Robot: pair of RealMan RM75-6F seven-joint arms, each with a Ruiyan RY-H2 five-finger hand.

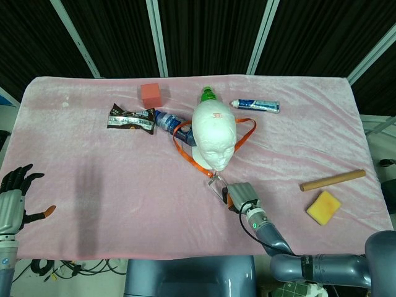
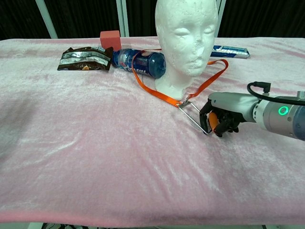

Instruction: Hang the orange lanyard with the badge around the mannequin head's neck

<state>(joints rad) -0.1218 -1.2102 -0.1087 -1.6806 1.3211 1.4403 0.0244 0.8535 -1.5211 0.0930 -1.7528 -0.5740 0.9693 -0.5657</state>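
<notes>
The lanyard point(image 2: 157, 90) already loops around the head's point(image 2: 187, 43) neck, its strap taut down to the badge point(image 2: 195, 116) on the desk point(image 2: 95, 157). The right hand point(image 2: 220, 117) has its fingers point(image 2: 209, 119) curled on the badge's far edge. Pulling further could tip the head or drag it forward; so could snagging the bottle point(image 2: 140, 62). The left hand point(image 1: 13, 195) idles, fingers spread and holding nothing.

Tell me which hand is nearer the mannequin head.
Right. The right hand sits just in front of the mannequin head, holding the badge. The left hand is far off at the table's left edge, holding nothing.
</notes>
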